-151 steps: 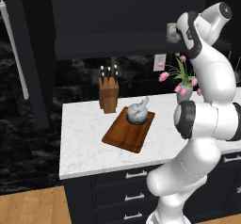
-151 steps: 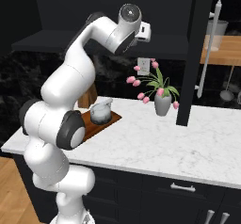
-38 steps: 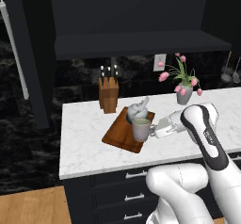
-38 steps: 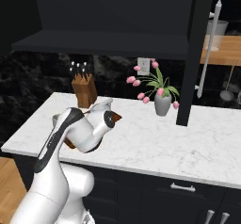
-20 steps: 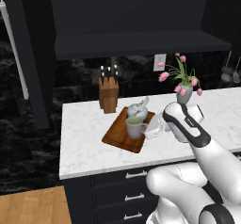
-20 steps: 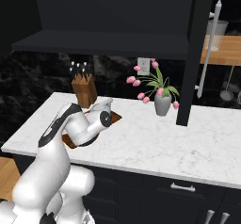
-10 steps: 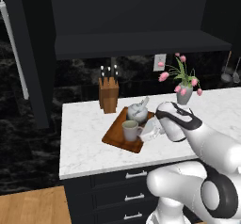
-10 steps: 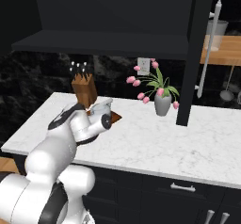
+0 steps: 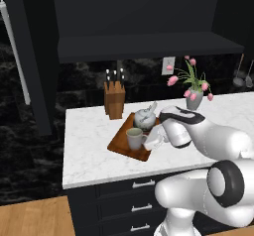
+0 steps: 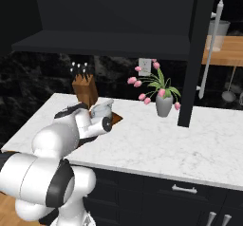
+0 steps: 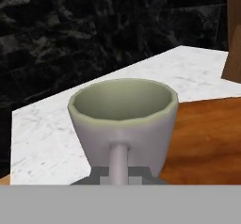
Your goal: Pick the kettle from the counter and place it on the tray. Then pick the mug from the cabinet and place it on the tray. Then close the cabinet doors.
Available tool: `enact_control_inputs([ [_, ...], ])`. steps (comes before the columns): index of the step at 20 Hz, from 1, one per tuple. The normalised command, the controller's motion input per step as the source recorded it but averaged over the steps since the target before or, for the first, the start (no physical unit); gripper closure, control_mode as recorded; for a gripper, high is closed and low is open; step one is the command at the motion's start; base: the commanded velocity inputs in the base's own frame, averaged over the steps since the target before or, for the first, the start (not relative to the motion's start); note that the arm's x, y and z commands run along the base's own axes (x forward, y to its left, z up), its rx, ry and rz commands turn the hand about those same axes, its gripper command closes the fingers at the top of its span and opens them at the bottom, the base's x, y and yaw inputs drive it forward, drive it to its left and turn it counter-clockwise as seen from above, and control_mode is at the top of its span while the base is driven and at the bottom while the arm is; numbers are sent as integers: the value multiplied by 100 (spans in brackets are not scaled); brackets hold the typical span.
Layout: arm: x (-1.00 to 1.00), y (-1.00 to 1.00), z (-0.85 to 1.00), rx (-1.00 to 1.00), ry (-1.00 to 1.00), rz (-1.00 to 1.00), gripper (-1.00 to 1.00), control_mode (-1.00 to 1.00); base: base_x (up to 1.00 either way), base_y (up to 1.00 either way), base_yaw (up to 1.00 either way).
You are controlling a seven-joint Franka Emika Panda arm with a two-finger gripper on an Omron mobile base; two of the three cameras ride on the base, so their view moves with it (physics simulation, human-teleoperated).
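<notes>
No brands, labels or readable writing anywhere I can see. My gripper (image 9: pixel 149 142) is clamped on the mug (image 9: pixel 134 138) by its handle, mug upright over the near end of the tray (image 9: pixel 120 147); can't tell if its base is touching the wood. From the hand view the mug (image 11: pixel 123 121) is dead ahead, handle toward me, pale greenish inside. Kettle (image 9: pixel 146 117) sits on the tray just behind the mug. Tray lies angled on the counter (image 9: pixel 89 150), white marble with grey veining, dark drawers with silver pulls below. Knife block (image 9: pixel 114 98) behind the tray near the wall, vase of pink flowers (image 9: pixel 194 95) off to the right. Backsplash is black marble with a white outlet (image 9: pixel 168 65). Cabinet (image 9: pixel 139 17) above is open, doors (image 10: pixel 201 54) swung out, bar handles showing. Wood floor at lower left
</notes>
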Motion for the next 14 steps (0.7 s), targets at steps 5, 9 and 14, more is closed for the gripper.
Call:
enact_control_inputs([
  [5,19,1,-9,0,-5,0,100,-100,0,0,0],
  [9,19,4,-9,-2,-2,0,100,-100,0,0,0],
  [14,9,2,-11,0,-1,0,100,-100,0,0,0],
])
